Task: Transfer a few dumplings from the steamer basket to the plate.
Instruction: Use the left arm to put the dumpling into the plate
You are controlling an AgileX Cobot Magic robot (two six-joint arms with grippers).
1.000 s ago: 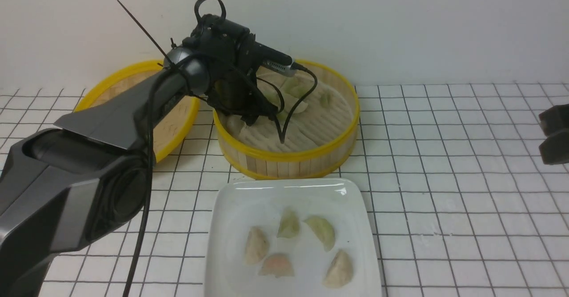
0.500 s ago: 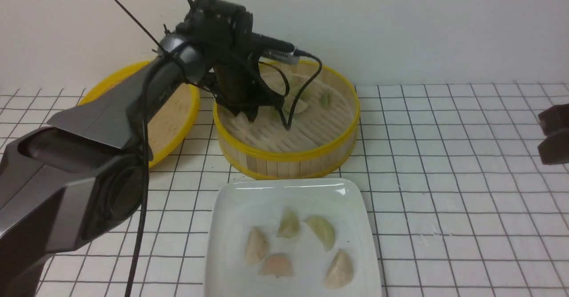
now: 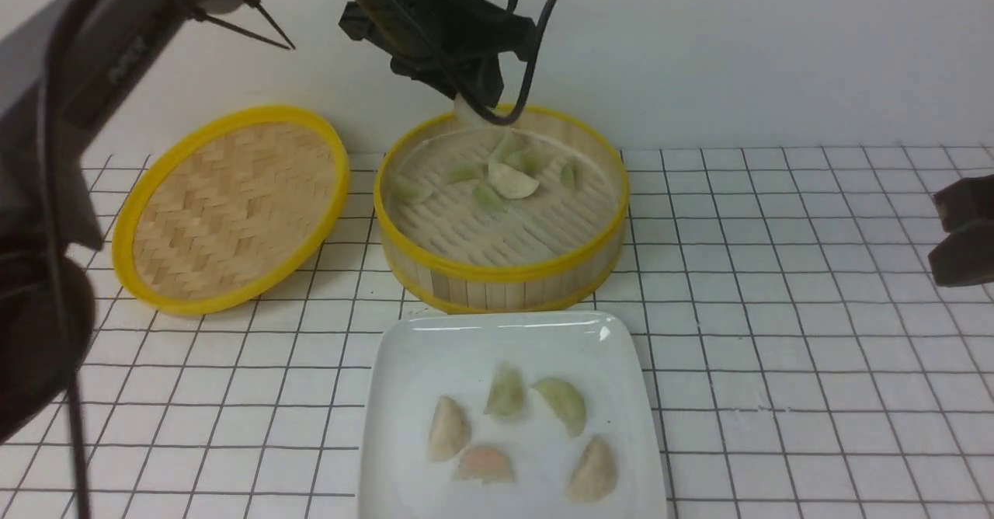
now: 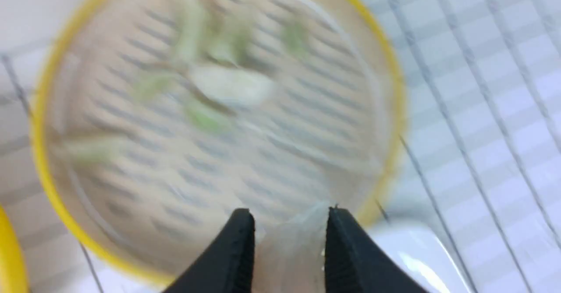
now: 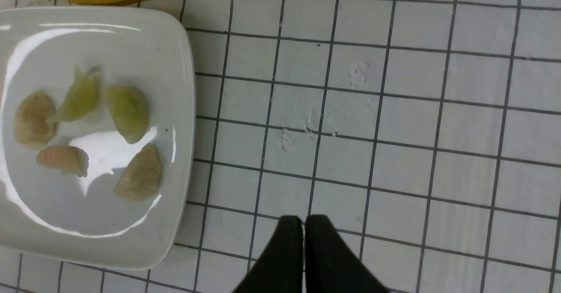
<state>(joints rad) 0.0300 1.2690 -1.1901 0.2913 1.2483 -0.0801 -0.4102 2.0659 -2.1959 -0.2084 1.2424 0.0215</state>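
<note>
The left gripper (image 4: pixel 290 215) is clamped on a pale dumpling (image 4: pixel 292 249), held above the far rim of the steamer basket (image 3: pixel 505 276), in which several green and cream dumplings (image 3: pixel 509 181) are seen. Five more are laid on the plate (image 3: pixel 404 363) just in front. The right gripper (image 5: pixel 303 223) is closed over the tiled table (image 5: pixel 438 130), beside the plate.

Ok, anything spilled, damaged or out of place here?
Nothing spilled: dumplings lie on the plate and in the basket, one dumpling in the left pincer. Only small scuffed patches mark the table beside the plate.
</note>
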